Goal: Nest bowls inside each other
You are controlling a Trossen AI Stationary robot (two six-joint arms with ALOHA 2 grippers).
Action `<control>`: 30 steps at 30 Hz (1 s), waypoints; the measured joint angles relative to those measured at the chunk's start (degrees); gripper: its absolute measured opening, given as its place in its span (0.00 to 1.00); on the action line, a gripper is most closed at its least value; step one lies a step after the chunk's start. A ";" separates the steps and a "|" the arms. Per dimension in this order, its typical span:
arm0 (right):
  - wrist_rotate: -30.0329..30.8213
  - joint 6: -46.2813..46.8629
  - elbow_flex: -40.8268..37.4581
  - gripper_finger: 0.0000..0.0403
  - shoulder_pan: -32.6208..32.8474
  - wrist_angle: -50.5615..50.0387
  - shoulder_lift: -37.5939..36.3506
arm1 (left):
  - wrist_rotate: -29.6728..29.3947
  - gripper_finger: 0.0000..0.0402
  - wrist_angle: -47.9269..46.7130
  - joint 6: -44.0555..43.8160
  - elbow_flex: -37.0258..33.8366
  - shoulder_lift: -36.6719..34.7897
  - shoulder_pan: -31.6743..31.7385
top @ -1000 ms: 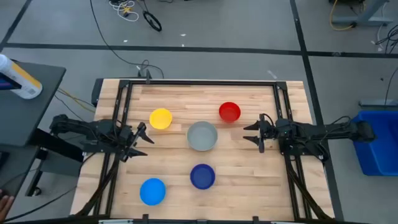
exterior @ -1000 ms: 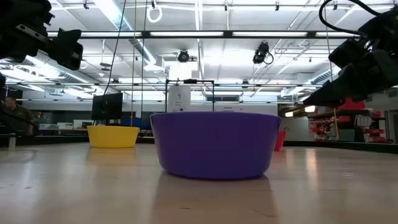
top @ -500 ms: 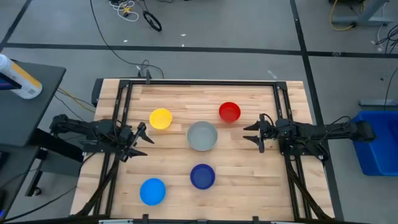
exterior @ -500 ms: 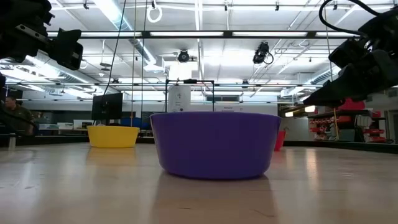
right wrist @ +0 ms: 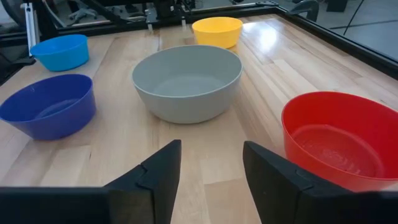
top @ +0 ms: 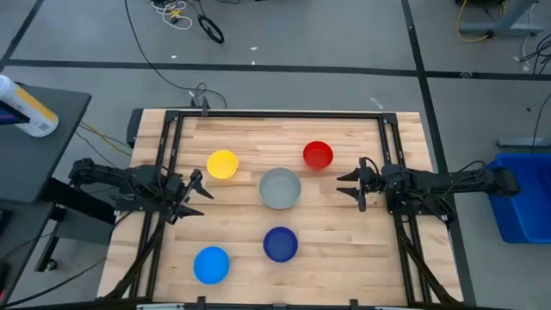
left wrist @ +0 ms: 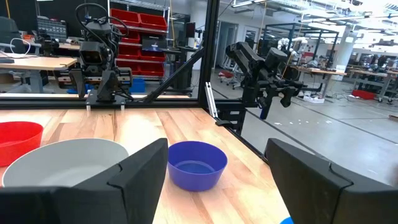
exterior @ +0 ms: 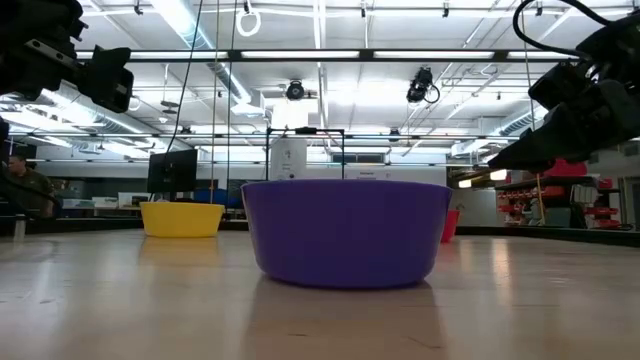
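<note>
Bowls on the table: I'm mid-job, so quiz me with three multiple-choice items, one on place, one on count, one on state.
1. Which bowl sits in the middle of the wooden table?
A. round grey plastic bowl
B. round yellow plastic bowl
C. round red plastic bowl

2. How many bowls are on the table?
A. three
B. five
C. six

3. What state are the bowls in?
A. all stacked
B. two nested
C. all separate

Answers:
1 A: the round grey plastic bowl lies between the other four.
2 B: grey, round yellow plastic bowl, round red plastic bowl, round dark blue plastic bowl, round light blue plastic bowl.
3 C: each stands alone, upright and empty.
</note>
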 joint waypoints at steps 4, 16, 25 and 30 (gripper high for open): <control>-0.01 0.00 -0.01 0.46 0.00 0.01 0.00 | 0.00 0.70 0.00 0.00 0.00 0.00 0.00; 0.01 0.00 0.00 0.52 -0.02 0.01 0.00 | 0.00 0.70 0.00 -0.01 0.00 -0.02 0.01; 0.01 0.00 0.01 0.55 -0.02 0.14 0.00 | 0.00 0.70 0.00 0.01 0.00 -0.01 0.02; -0.01 1.44 0.01 0.56 0.00 1.88 0.00 | 0.00 0.70 0.00 2.45 0.00 -0.02 0.02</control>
